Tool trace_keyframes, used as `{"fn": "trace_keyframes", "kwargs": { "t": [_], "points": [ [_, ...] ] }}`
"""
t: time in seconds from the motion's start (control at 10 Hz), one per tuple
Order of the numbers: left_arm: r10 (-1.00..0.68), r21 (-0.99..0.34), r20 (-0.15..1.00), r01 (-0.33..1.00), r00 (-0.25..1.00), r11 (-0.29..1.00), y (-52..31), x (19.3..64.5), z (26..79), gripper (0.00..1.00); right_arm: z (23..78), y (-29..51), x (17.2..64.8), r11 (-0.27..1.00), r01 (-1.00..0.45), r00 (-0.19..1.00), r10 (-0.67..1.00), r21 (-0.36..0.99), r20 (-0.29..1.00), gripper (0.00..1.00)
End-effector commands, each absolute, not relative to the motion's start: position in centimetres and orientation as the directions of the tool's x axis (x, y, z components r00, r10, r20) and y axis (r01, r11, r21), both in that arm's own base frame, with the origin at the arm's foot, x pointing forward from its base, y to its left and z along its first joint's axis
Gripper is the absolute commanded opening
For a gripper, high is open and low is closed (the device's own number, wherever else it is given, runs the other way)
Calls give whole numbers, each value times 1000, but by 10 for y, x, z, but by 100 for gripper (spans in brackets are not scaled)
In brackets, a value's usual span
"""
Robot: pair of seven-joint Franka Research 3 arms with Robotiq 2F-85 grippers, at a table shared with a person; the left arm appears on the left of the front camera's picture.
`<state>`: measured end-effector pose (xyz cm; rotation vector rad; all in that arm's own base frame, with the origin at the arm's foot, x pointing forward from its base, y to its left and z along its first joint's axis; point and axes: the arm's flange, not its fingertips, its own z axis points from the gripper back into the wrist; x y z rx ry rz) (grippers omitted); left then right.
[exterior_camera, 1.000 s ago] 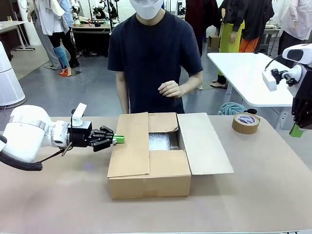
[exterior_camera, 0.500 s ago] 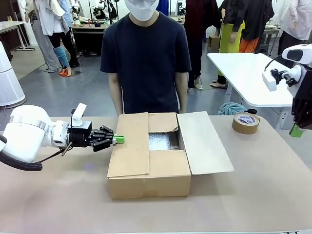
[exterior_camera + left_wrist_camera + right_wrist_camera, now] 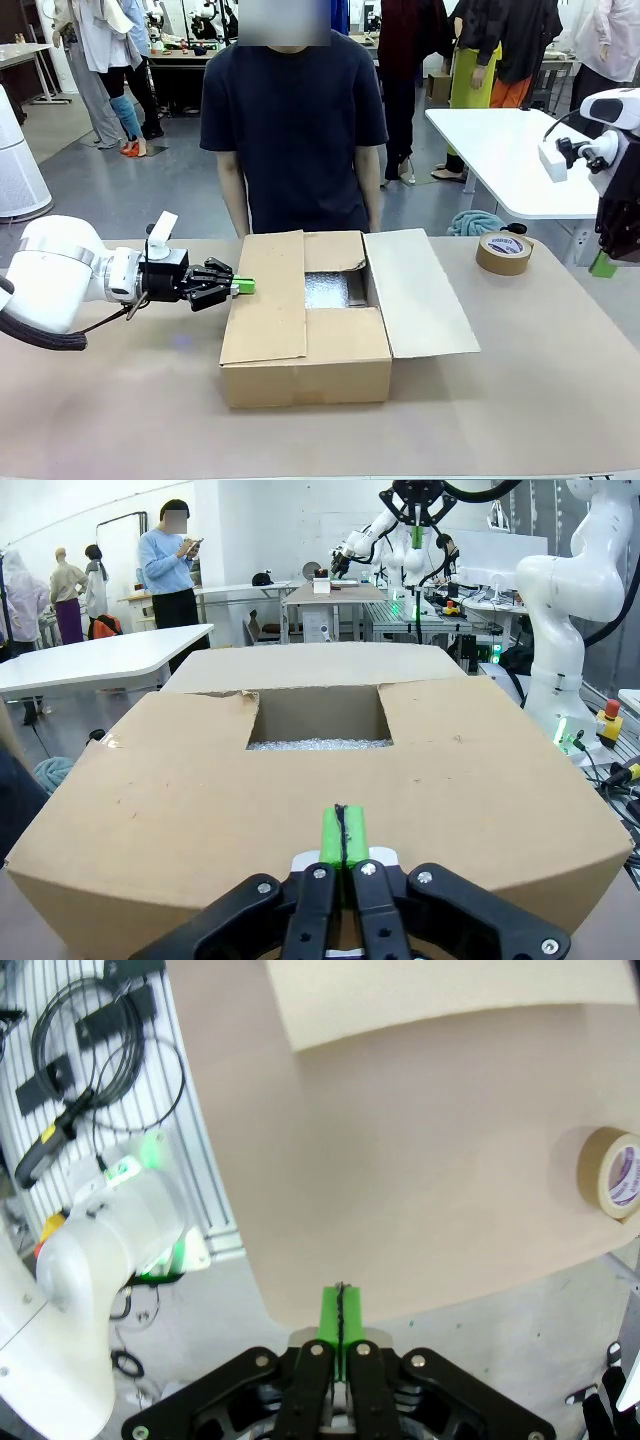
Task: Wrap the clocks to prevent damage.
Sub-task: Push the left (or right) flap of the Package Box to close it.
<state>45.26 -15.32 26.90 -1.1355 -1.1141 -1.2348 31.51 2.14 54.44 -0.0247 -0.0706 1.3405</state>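
The clocks are out of view. A cardboard box stands mid-table with three flaps folded in and its right flap lying open. Silvery bubble wrap shows through the gap in the top, also seen as bubble wrap in the left wrist view. My left gripper is shut with nothing in it, its green pads pressed together at the box's left flap. Its tips, left gripper, hover just over that flap. My right gripper hangs shut and empty at the far right, above the table's edge; right gripper.
A roll of brown tape lies on the table at the back right, also visible as tape. A person in a dark shirt stands behind the box, arms down. A white table is beyond on the right.
The person has dropped the raised hand to the side and shifted slightly left. Both arms have barely moved.
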Motion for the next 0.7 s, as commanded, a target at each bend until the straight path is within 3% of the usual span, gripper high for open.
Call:
{"fn": "trace_keyframes", "kwargs": {
  "t": [0.0, 0.1, 0.3, 0.6],
  "points": [
    [-120, -26, 992, 1000, 27, 14, -153, 452, 266, 0, 521, -17, 356, 215, -975, 187, 929, -54, 320, 1],
    [-120, -26, 992, 1000, 27, 14, -153, 452, 266, 0, 502, -44, 373, 225, -974, 180, 836, -26, 518, 1],
    [-120, -26, 992, 1000, 27, 14, -153, 452, 266, 0, 469, -79, 394, 253, -967, 153, 668, -29, 728, 1],
    [-120, -26, 992, 1000, 27, 14, -153, 452, 266, 0, 420, -87, 401, 127, -991, 43, 525, -29, 850, 1]
  ]
}}
